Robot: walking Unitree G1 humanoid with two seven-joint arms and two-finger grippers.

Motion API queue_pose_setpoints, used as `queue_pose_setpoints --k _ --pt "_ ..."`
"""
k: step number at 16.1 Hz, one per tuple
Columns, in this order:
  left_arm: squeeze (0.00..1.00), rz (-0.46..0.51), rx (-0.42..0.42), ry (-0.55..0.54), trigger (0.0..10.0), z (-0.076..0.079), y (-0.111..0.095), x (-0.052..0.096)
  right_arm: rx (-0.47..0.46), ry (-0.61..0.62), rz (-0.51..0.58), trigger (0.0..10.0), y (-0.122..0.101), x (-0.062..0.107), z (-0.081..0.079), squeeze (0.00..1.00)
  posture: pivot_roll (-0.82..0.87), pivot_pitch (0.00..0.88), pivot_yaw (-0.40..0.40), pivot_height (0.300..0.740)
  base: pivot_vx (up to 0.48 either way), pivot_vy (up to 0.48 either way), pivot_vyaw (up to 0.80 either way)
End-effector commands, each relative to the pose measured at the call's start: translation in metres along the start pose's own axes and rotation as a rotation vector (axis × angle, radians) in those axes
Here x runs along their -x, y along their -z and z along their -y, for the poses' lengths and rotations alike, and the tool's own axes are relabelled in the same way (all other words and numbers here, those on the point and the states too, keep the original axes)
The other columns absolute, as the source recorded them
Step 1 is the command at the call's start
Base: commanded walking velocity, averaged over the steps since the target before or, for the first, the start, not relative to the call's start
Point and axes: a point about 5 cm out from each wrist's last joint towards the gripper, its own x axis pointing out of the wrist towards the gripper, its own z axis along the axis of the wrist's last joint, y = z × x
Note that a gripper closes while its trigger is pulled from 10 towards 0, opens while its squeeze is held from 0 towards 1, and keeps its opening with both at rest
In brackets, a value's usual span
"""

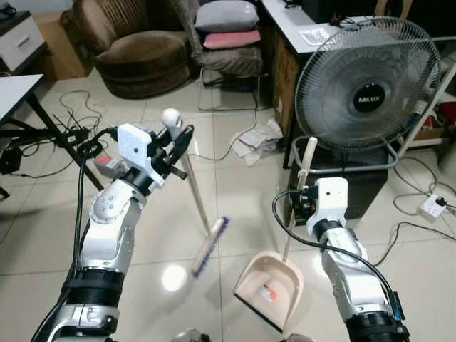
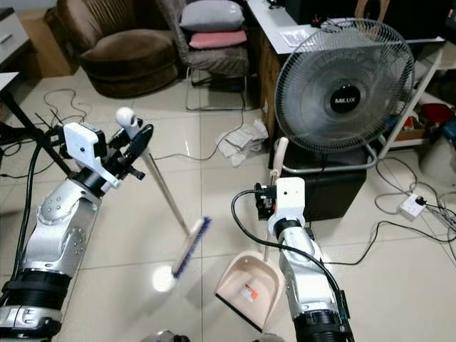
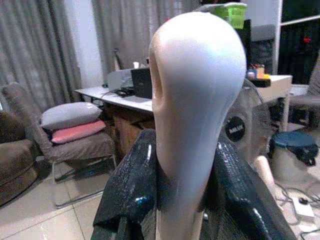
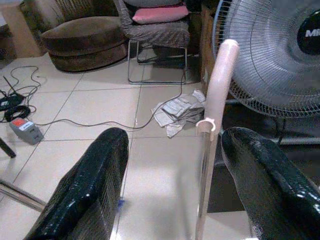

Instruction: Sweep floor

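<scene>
Left gripper (image 1: 173, 144) clamps the broom (image 1: 192, 191) handle top for leverage; right gripper (image 4: 172, 185) straddles the dustpan (image 1: 271, 287) handle, fingers spread, not gripping it.

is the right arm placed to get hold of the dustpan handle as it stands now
Probably yes. The right end effector is open with the dustpan handle standing upright between its fingers, nothing in between; it looks only to need closing.

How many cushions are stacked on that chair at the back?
2. A grey cushion lies on top, and a pink cushion sits beneath it, both on the chair beside the desk. Others may be hidden.
</scene>
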Motion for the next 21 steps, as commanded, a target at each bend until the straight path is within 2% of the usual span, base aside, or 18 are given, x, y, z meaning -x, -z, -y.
queue_pose_setpoints --k 1,2,3,4,6,9,11,21 --pt "0.00 0.009 -0.048 0.011 10.0 -0.004 -0.008 0.000 0.006 -0.019 0.002 10.0 -0.002 0.000 -0.004 0.00 -0.18 0.000 0.093 0.740 0.000 0.000 0.00" --pt "0.00 -0.024 -0.082 -0.047 10.0 -0.010 -0.005 0.001 0.008 -0.019 0.018 10.0 -0.005 0.000 -0.004 0.00 -0.18 0.000 0.097 0.740 0.000 0.000 0.00" --pt "0.00 -0.095 -0.117 -0.169 10.0 -0.024 0.003 0.006 -0.002 -0.018 0.057 10.0 -0.011 0.000 -0.004 0.00 -0.19 0.000 0.104 0.740 0.000 0.000 0.00" --pt "0.00 -0.142 -0.111 -0.251 10.0 -0.035 0.008 0.013 -0.029 -0.020 0.084 10.0 -0.017 0.002 -0.003 0.00 -0.19 0.000 0.107 0.740 0.000 0.000 0.00" --pt "0.00 -0.197 -0.123 -0.300 10.0 -0.040 0.013 0.022 -0.039 -0.028 0.090 10.0 -0.021 0.005 0.000 0.00 -0.18 0.000 0.106 0.740 0.000 0.000 0.00" --pt "0.00 -0.226 -0.108 -0.323 10.0 -0.032 0.020 0.034 -0.023 -0.068 0.060 10.0 -0.017 0.012 0.001 0.00 -0.18 0.000 0.097 0.740 0.000 0.000 0.00" --pt "0.00 -0.239 -0.134 -0.351 10.0 -0.026 0.023 0.041 -0.015 -0.091 0.046 10.0 -0.015 0.016 0.000 0.00 -0.17 0.000 0.086 0.740 0.000 0.000 0.62" --pt "0.00 -0.263 -0.161 -0.368 10.0 -0.020 0.023 0.044 0.036 -0.181 -0.001 10.0 -0.011 0.020 -0.004 0.00 -0.17 0.000 0.078 0.740 0.000 -0.333 0.78"
